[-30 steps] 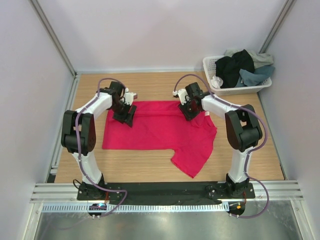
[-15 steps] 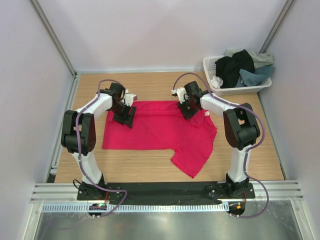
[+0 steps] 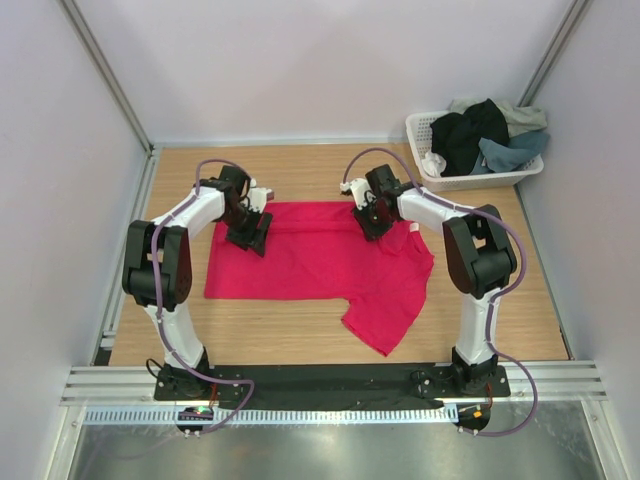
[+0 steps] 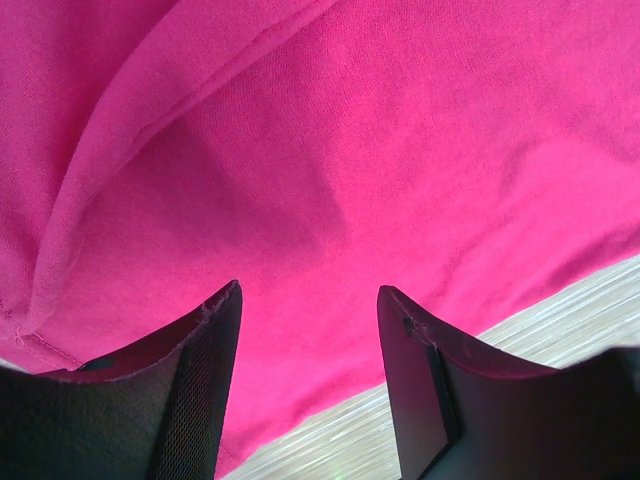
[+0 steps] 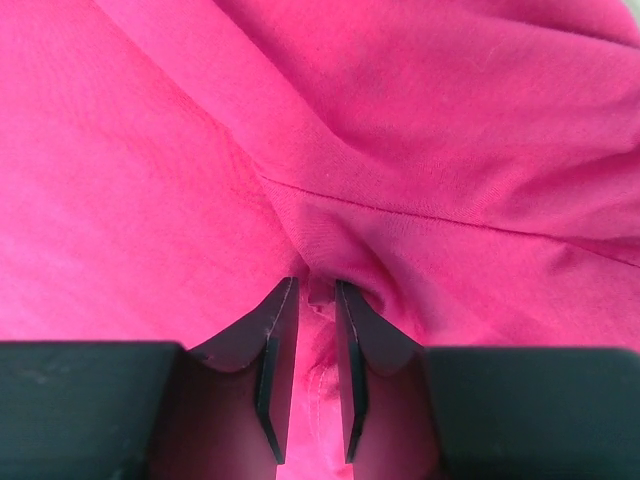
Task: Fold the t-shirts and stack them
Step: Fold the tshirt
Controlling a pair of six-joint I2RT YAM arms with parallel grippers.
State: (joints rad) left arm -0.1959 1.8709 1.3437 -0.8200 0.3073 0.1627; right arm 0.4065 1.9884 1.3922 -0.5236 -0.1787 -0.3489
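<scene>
A crimson-pink t-shirt (image 3: 320,262) lies spread on the wooden table, one part hanging toward the front right. My left gripper (image 3: 248,238) is open over the shirt's upper left edge; in the left wrist view its jaws (image 4: 310,300) stand apart just above the cloth (image 4: 350,150) with table wood below the hem. My right gripper (image 3: 372,226) sits at the shirt's upper right; in the right wrist view (image 5: 313,292) it is slightly open around a fold of the pink cloth (image 5: 400,120). Black, slate-blue and pale grey-green shirts (image 3: 478,130) lie piled in the basket.
A white lattice basket (image 3: 470,180) stands at the back right corner. Bare wood (image 3: 280,330) shows in front of the shirt. Grey walls and metal posts enclose the table on three sides.
My right gripper has shifted slightly left and toward the back along the shirt's top edge. The left arm has not visibly moved.
</scene>
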